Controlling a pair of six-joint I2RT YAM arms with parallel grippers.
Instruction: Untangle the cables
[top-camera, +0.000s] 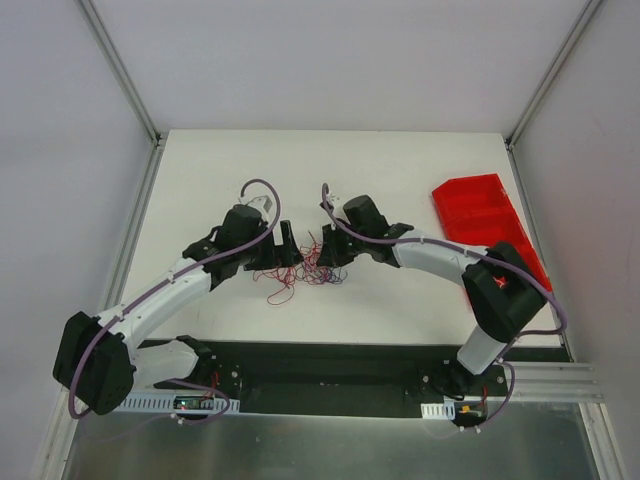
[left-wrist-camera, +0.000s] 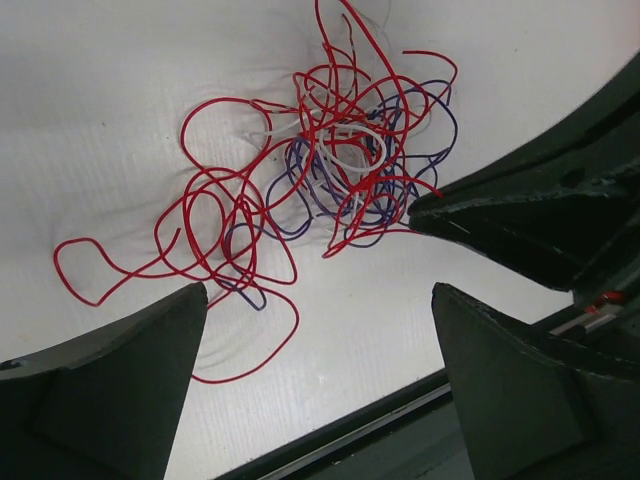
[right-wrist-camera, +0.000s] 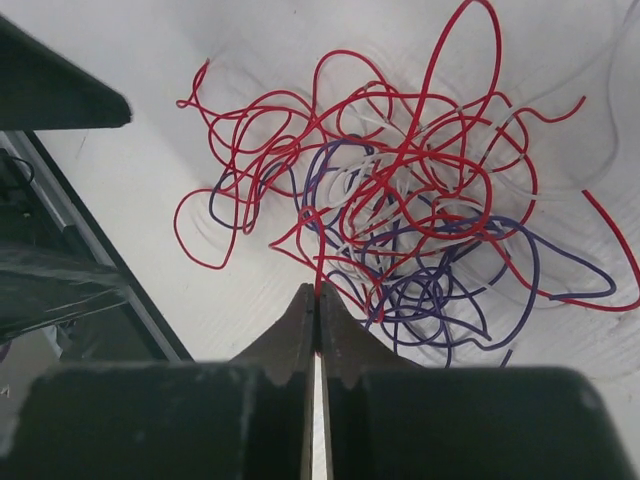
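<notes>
Centrally bunched cables (right-wrist-camera: 405, 190), right pincer (right-wrist-camera: 318, 295) pinching edge

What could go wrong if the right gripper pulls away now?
The right gripper is shut on one red cable at the edge of the tangle; red, purple and white strands loop through each other, so pulling may tighten knots or drag the whole clump. The left gripper is open, holding nothing, so nothing anchors it. The two grippers sit close together and could collide.
</notes>
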